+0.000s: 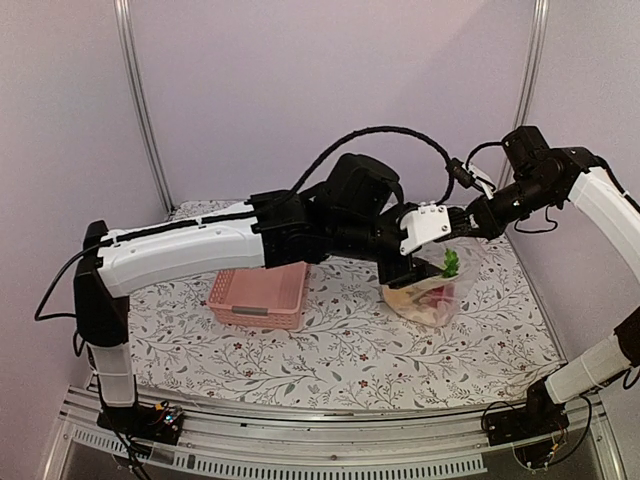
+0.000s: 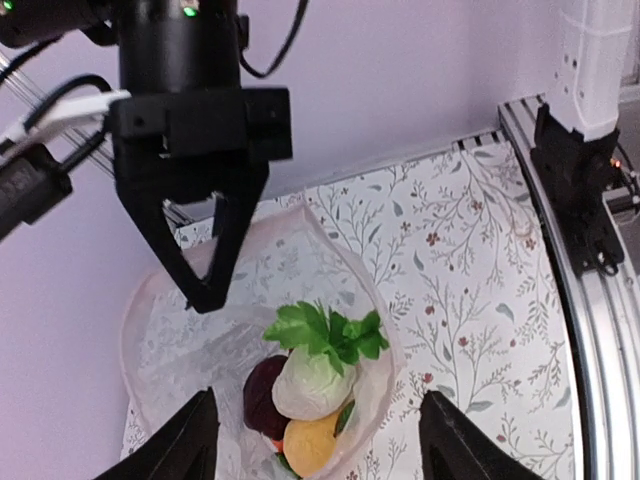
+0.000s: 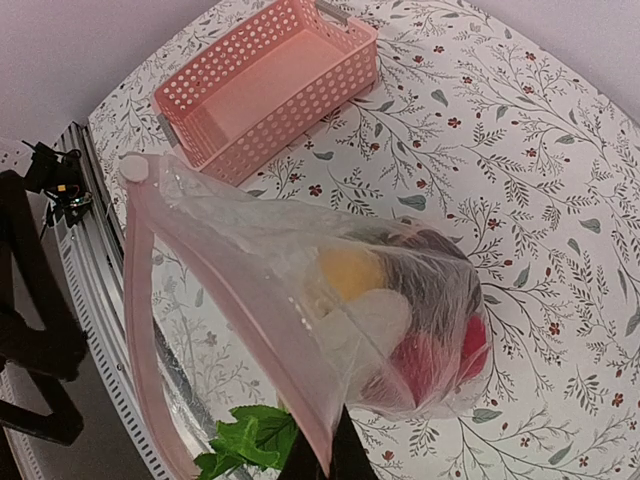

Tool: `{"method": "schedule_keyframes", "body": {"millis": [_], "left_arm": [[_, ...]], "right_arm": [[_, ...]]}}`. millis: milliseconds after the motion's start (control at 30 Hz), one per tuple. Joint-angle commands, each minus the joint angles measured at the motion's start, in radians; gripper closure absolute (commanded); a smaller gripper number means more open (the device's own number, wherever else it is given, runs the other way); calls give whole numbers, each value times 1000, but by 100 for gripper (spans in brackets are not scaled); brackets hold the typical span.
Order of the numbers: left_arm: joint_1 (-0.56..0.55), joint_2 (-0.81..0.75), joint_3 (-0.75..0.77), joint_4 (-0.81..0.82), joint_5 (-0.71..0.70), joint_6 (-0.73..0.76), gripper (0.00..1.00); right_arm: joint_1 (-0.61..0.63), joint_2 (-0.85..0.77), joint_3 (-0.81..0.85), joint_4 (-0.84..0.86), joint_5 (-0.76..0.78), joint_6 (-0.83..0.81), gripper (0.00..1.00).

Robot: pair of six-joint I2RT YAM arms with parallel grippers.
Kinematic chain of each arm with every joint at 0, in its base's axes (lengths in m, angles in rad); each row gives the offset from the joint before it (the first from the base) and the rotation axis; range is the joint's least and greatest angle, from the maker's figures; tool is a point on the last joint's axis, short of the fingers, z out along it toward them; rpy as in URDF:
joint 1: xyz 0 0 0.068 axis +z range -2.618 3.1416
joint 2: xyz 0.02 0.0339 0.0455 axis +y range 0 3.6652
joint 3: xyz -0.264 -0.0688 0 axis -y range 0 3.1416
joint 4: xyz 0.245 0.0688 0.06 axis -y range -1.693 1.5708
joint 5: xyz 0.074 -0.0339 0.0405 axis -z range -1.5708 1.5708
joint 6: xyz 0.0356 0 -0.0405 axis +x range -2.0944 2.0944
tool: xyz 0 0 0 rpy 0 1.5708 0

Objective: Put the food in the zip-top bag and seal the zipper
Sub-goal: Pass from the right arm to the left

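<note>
Zip-top bag (image 3: 250,260) pinched by right claw (image 2: 205,290), left claw (image 2: 318,425) spread wide above

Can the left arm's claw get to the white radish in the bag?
Probably yes. The left gripper is open and points straight at the white radish, which lies on top at the mouth of the zip-top bag. The right gripper pinches the rim, holding it up, and nothing covers the radish.

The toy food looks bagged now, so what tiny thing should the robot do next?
Probably tuck the radish's green leaves down with the open left gripper. They poke above the mouth of the zip-top bag, which the right gripper pinches by its rim, and could block the zipper from sealing.
</note>
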Motion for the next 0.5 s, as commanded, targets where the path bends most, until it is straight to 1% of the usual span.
{"method": "schedule_keyframes", "body": {"millis": [0,100,167,200,267,367,467], "left_arm": [[-21,50,16,-151,-100,92,31],[-30,86,32,-158,-157,127,31],[-36,112,55,-166,-180,161,34],[-39,126,65,-165,-191,175,38],[-45,158,96,-168,-220,209,47],[-50,192,145,-170,-257,233,71],[-49,191,154,-140,-267,235,88]], "right_arm": [[6,-22,-17,-5,-4,-10,100],[5,-20,-16,-9,-2,-11,100],[6,-21,-15,-11,-4,-11,100],[6,-22,-15,-11,-4,-11,100],[6,-23,-15,-11,-7,-13,100],[7,-30,-13,-12,-11,-14,100],[7,-34,-5,-18,-21,-16,98]]}}
